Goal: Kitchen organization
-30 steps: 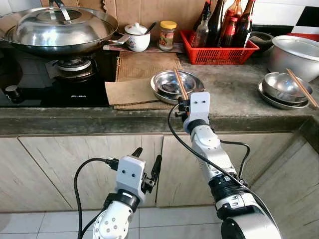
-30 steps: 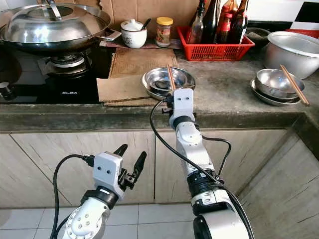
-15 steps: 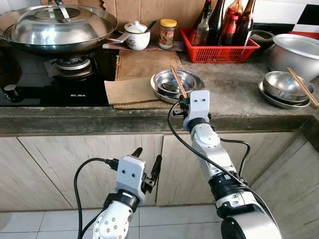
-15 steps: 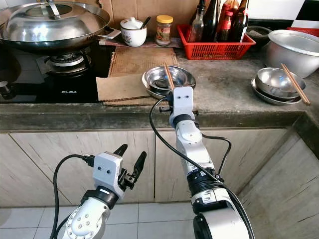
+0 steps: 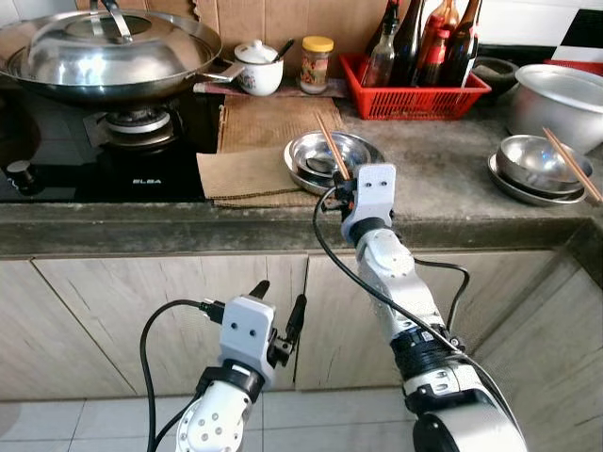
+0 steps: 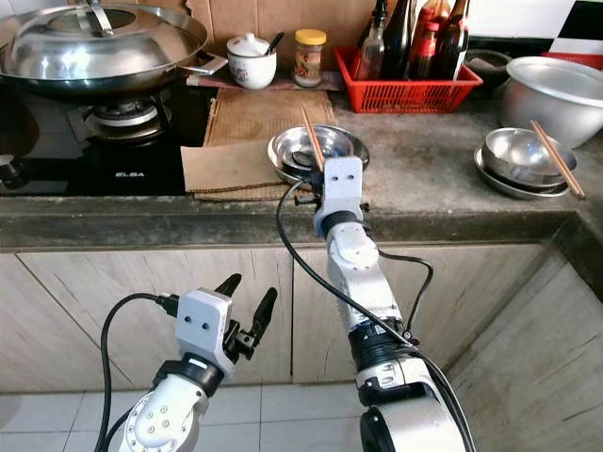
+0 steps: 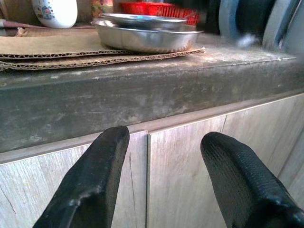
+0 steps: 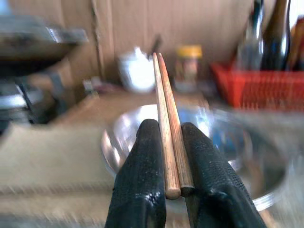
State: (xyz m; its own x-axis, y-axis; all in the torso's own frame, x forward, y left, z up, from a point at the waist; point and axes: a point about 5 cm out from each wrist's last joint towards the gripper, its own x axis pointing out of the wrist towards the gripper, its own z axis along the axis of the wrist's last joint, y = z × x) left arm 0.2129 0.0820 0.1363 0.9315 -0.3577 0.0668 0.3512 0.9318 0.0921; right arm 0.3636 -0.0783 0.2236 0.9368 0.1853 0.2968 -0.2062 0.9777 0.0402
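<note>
Right gripper: the right gripper (image 8: pixel 173 190) has its two black fingers closed narrowly on a pair of brown wooden chopsticks (image 8: pixel 166 128), pinched side by side near their lower ends.
Chopsticks: they slant up and away over the stacked round steel bowls (image 5: pixel 320 155), which sit on a flat sheet of brown cardboard (image 5: pixel 250 151) on the grey stone counter (image 5: pixel 424 179).
Right arm pose: stretched up from below, wrist at the counter's near edge, just in front of the bowls.
Left gripper: the left gripper (image 7: pixel 166 180) is spread wide and holds nothing, low before the pale wooden cabinet doors (image 7: pixel 185 175), under the counter edge.
Open room: bare counter lies right of the bowls; further right, a second steel bowl with chopsticks (image 5: pixel 542 165); at the far edge, a red plastic basket of bottles (image 5: pixel 415 89); left, a lidded steel wok (image 5: pixel 108 52) on the hob.
</note>
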